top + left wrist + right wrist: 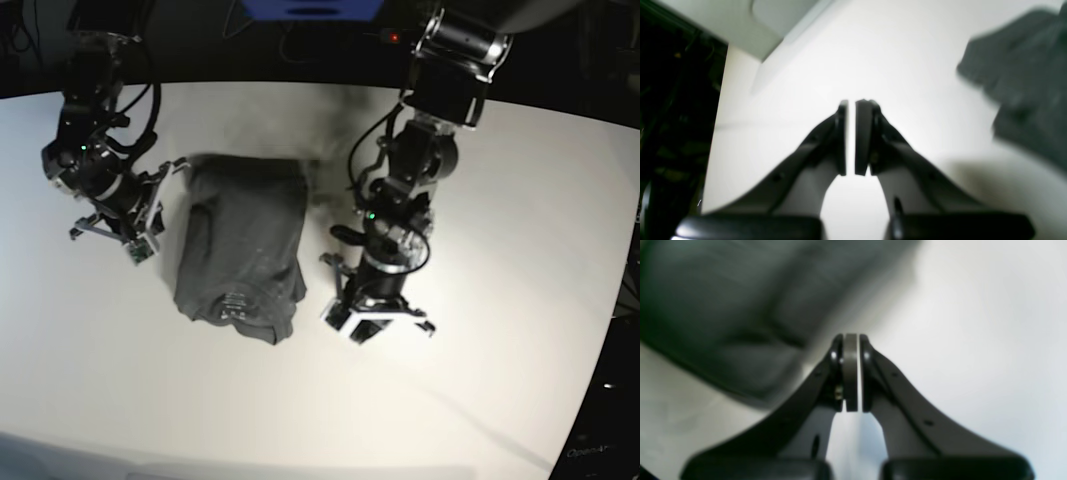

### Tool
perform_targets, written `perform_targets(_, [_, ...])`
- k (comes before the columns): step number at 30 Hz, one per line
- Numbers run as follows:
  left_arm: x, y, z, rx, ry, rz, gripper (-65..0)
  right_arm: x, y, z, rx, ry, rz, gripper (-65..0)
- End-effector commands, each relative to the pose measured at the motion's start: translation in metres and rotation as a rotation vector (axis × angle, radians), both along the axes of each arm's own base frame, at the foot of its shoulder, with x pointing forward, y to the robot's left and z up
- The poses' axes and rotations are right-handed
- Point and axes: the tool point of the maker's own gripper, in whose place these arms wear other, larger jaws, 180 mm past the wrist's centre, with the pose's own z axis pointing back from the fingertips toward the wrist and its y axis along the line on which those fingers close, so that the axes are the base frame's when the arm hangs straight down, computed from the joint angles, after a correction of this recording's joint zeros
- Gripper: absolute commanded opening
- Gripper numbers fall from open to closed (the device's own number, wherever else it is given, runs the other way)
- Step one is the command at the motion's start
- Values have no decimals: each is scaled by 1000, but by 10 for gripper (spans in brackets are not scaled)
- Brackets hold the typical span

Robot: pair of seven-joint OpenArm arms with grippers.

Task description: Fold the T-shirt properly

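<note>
The dark charcoal T-shirt [240, 240] lies folded into a narrow upright block on the white table, a small tag mark near its lower hem. My left gripper [338, 262] hovers just right of the T-shirt's lower edge. In the left wrist view, the left gripper [851, 106] is shut with nothing between its pads, and the T-shirt [1023, 76] lies blurred to the right. My right gripper [172, 172] sits at the T-shirt's upper left corner. In the right wrist view, the right gripper [850, 340] is shut and empty over bare table, beside the T-shirt [723, 306].
The white table [500, 250] stretches wide to the right and front of the T-shirt. Dark floor with cables lies beyond its back edge, with a blue object [310, 8] there. A pale panel [766, 20] shows at the table's far side in the left wrist view.
</note>
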Motion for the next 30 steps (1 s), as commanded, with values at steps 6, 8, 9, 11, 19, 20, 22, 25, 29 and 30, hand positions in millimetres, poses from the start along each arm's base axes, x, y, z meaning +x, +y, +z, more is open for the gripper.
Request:
perform_targets(6, [-64, 59, -23, 114, 53, 34, -613, -7, -40, 10, -54, -24, -57, -643])
perform_targets(8, [-92, 69, -33, 135, 86, 26, -613, -7, -37, 10, -43, -27, -61, -643])
perform_targets(9, [-100, 76, -33, 138, 91, 39, -613, -7, -33, 9, -30, -26, -62, -643])
perform_targets(11, [-111, 91, -31, 133, 99, 83, -613, -5, -27, 9, -11, -29, -67, -643])
perform_targets(19, [-146, 113, -18, 107, 147, 112, -613, -4, -6, 6, 24, -28, -51, -643])
perform_targets(20, [-149, 112, -16, 87, 150, 118, -613, -8, -8, 3, 19, -15, -51, -643])
perform_targets(22, [-155, 112, -6, 61, 149, 122, -613, -19, -14, -4, 2, 12, -45, -643])
perform_targets(25, [-166, 106, -1, 26, 184, 106, -613, -43, -32, -15, -26, 65, -76, -643])
perform_targets(29, [-187, 112, -12, -5, 264, 129, -613, -79, -62, -23, -51, 108, -147, -643])
perform_targets(30, [-190, 115, -13, -11, 276, 137, -613, -87, -67, -25, -56, 120, -161, -643])
